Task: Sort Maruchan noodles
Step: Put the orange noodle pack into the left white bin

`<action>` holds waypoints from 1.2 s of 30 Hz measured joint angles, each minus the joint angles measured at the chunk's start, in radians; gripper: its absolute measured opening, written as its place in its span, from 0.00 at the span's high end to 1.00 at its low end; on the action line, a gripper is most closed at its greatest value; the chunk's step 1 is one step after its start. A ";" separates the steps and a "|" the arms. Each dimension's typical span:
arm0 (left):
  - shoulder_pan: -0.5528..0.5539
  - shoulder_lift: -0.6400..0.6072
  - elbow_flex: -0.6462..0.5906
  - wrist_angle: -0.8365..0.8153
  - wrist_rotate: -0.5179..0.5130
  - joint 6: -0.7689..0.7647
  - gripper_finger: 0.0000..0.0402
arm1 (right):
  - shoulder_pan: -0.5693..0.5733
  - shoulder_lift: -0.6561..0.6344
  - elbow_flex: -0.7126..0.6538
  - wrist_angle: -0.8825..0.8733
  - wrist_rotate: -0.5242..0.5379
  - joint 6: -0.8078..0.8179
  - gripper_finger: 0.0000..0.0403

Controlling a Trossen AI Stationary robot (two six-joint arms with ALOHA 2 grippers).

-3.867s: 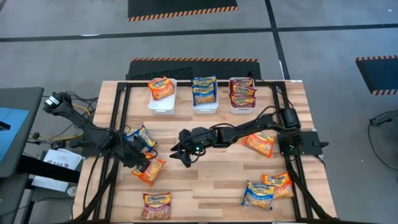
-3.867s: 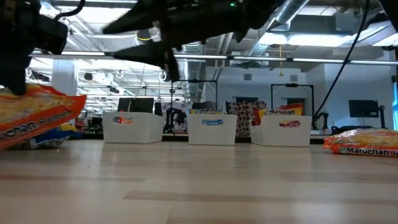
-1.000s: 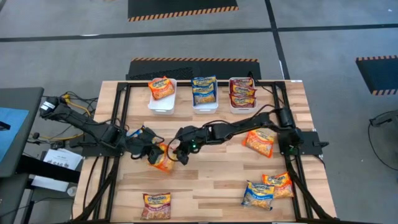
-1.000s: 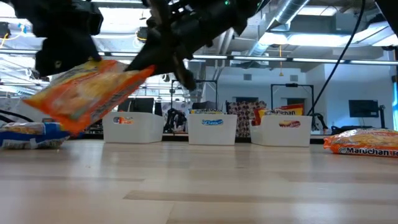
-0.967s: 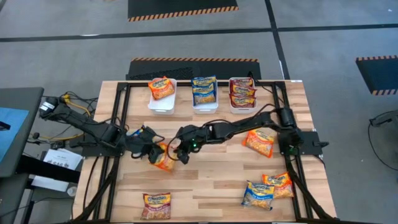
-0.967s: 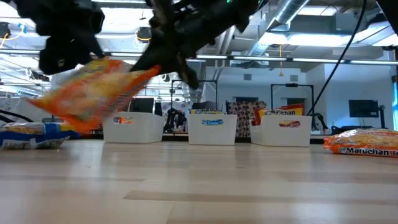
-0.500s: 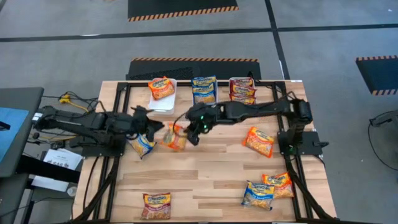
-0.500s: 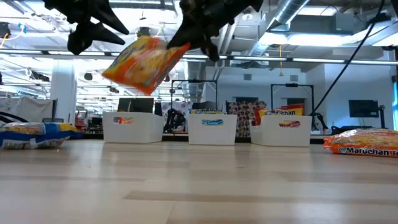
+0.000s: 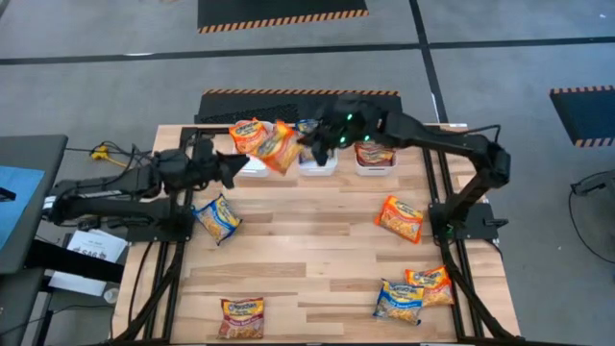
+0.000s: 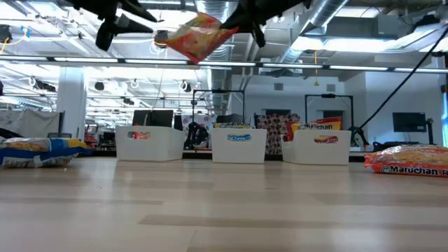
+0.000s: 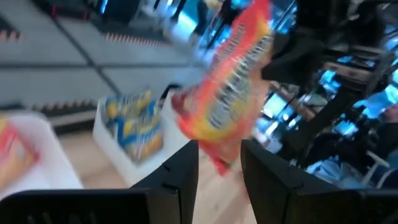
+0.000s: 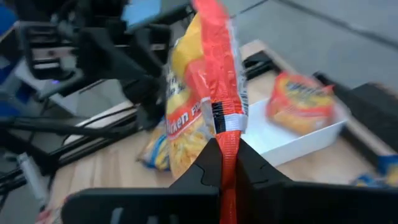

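Right gripper [image 9: 306, 146], clamping an orange packet [image 9: 280, 146] newly taken from the left gripper, is carrying it beside the left bin [image 9: 252, 163]; left gripper [image 9: 233, 168], having released, is waiting open alongside

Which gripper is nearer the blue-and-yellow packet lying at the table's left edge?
Left. The left gripper hangs high above and beyond the blue-and-yellow packet; the right gripper is farther off, over the bins, holding an orange packet.
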 joint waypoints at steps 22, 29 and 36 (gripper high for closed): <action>0.265 0.151 0.000 0.430 0.321 0.014 0.58 | -0.140 -0.058 0.000 0.159 -0.230 0.011 0.95; 0.264 0.220 0.000 0.494 0.374 0.014 0.57 | -0.139 -0.059 0.000 0.168 -0.233 0.038 0.95; 0.265 0.267 0.000 0.593 0.420 0.047 0.57 | -0.116 -0.058 0.000 0.167 -0.230 0.056 0.95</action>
